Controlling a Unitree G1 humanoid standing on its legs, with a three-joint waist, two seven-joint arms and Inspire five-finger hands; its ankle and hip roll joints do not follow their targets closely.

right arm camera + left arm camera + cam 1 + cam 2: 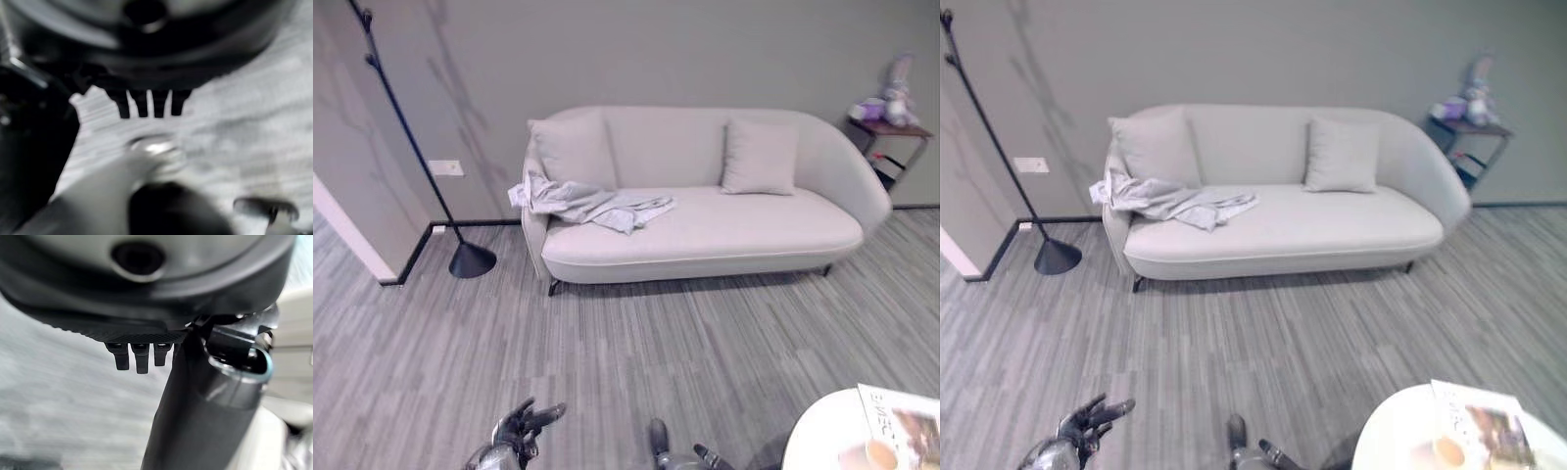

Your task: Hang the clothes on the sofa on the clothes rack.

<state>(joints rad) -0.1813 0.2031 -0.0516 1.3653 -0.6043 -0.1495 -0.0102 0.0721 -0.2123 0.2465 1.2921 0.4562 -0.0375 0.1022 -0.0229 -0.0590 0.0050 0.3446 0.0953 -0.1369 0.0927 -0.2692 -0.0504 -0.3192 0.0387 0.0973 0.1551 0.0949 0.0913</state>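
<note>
A crumpled grey garment lay over the left end of the pale sofa, beside a cushion. The black clothes rack stood just left of it. Both the left hand and right hand hung low, fingers relaxed, empty.

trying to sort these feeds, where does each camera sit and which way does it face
Left eye view: on the head, looking down at the sofa, the grey clothes on its left end, and the clothes rack; the left robot hand and right robot hand show at the bottom.
Right eye view: the same scene from slightly to the side.
Left wrist view: on the left wrist, looking along its relaxed fingers to the floor.
Right wrist view: on the right wrist, fingers over the floor.
Both eye views share the white round table.
</note>
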